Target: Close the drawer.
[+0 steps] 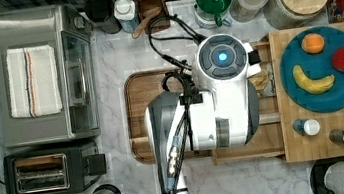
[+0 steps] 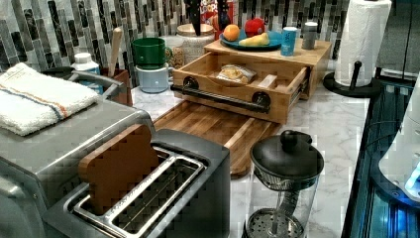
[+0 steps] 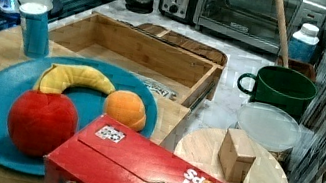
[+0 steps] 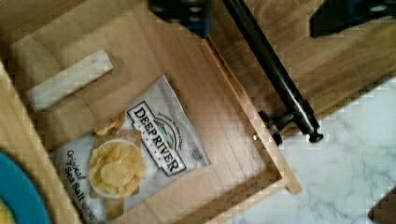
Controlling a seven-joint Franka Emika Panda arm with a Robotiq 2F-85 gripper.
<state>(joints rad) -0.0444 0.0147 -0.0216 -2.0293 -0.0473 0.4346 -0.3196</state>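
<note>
drawer [image 2: 237, 79] pulled open | chip bag [image 4: 128, 154] lying inside | gripper [image 4: 261, 14] above black handle [image 4: 275, 74] | fingers spread apart

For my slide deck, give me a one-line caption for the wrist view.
Open bamboo drawer holding a Deep River chip bag, its black bar handle over the cutting board.
</note>
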